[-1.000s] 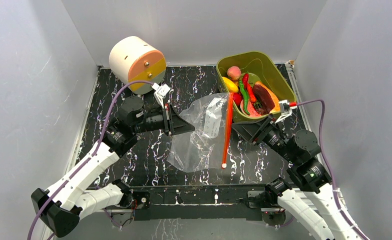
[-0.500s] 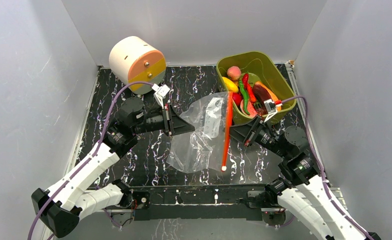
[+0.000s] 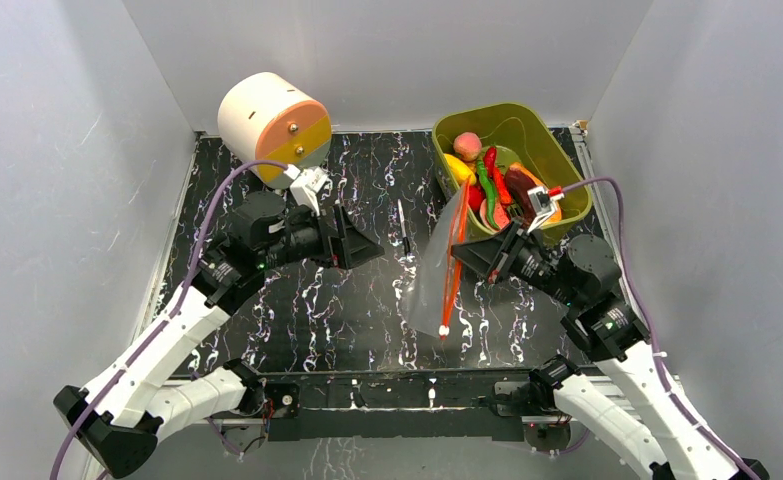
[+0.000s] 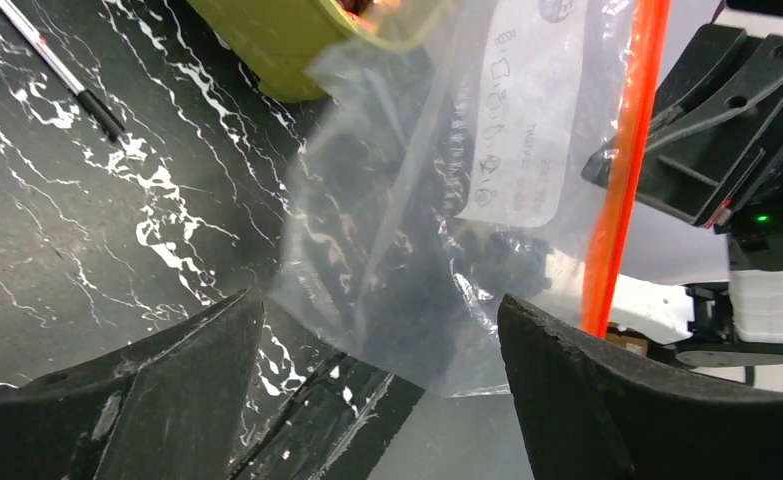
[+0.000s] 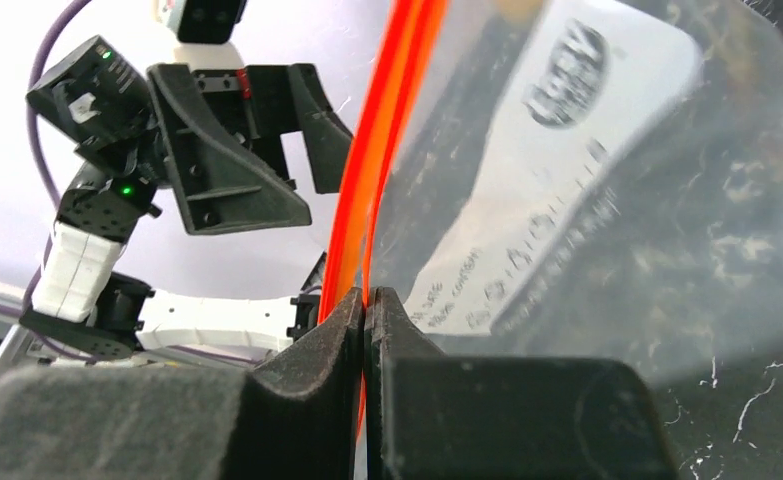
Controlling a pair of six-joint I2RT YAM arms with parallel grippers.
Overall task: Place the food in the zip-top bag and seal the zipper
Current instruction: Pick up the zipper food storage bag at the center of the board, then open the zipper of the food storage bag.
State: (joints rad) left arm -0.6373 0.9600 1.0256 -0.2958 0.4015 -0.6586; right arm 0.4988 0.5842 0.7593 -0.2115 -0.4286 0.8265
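Black marbled tabletop, bag held up by its zipper.
Right gripper is clamped on the orange-red strip, so the zip-top bag stands edge-on just beside the olive tub, where the food lies. Left gripper gapes, touching nothing. Best now: the left pinches the opposite lip and spreads the mouth before loading.

Print on the zip-top bag is blurred unreadable; the zipper is cut off above.
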